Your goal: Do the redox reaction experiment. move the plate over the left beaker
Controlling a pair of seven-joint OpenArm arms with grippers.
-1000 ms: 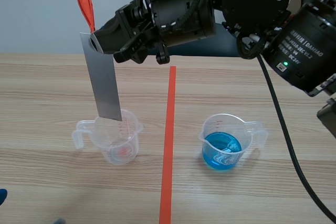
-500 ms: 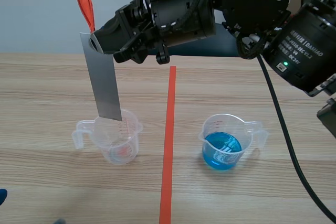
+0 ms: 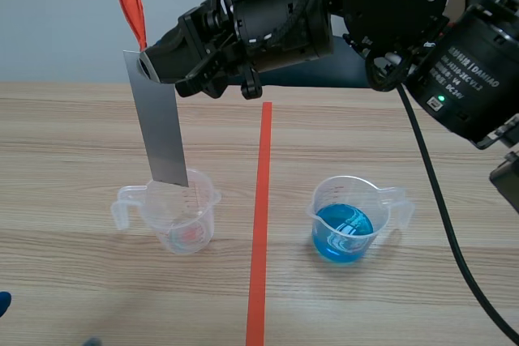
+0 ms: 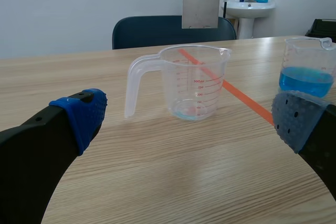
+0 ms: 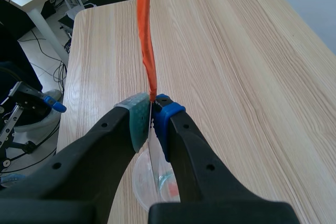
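My left gripper (image 4: 190, 119) sits low and nearest, its fingers spread wide with nothing between them, facing the clear left beaker (image 4: 191, 82) just ahead. In the scene view that beaker stands at lower left of centre, and the right beaker (image 3: 350, 218), holding blue liquid, stands at lower right, with the orange tape line (image 3: 259, 200) running between them on the table (image 3: 73, 143). Above the left beaker, at the frame's upper left, the grey plate (image 3: 160, 123) hangs nearly upright with its lower edge just over the rim. My right gripper (image 3: 148, 65), reaching across the top, is clamped on the plate's upper end, where an orange strip (image 3: 130, 4) sticks up.
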